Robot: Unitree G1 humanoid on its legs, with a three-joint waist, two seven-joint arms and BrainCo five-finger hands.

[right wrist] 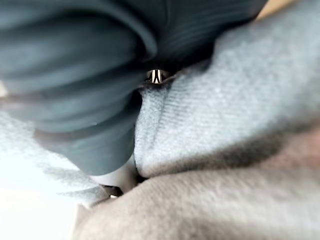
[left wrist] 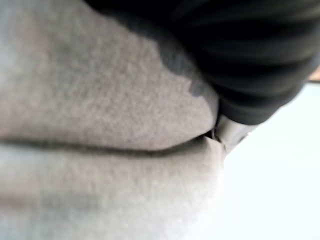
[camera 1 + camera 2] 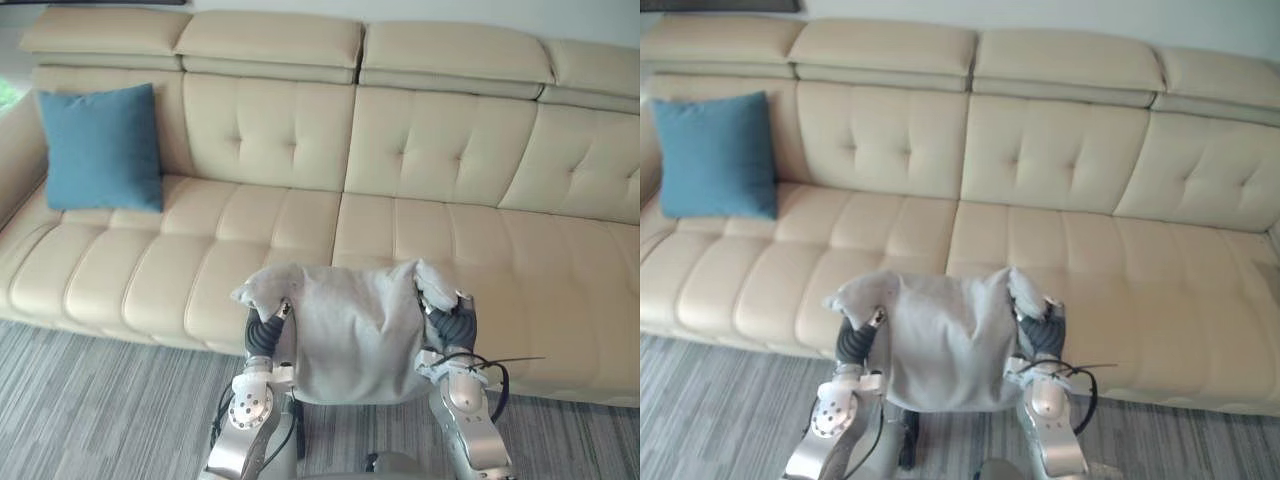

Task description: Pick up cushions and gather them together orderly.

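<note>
A grey cushion [image 3: 350, 330] hangs in the air in front of the sofa's front edge, held between my two hands. My left hand [image 3: 264, 334] is at its left side and my right hand [image 3: 452, 326] at its right side, with the cushion's upper corners sticking up above both. The left wrist view has grey cloth [image 2: 100, 100] pressed against the hand's dark cover [image 2: 250, 60]. The right wrist view has the cloth [image 1: 240, 110] bunched beside that hand's cover [image 1: 75, 65]. A blue cushion [image 3: 101, 148] leans upright against the sofa's backrest at the far left.
A long cream leather sofa [image 3: 440, 230] spans the whole view, with an armrest at its left end. Grey striped carpet [image 3: 90, 400] lies in front of it.
</note>
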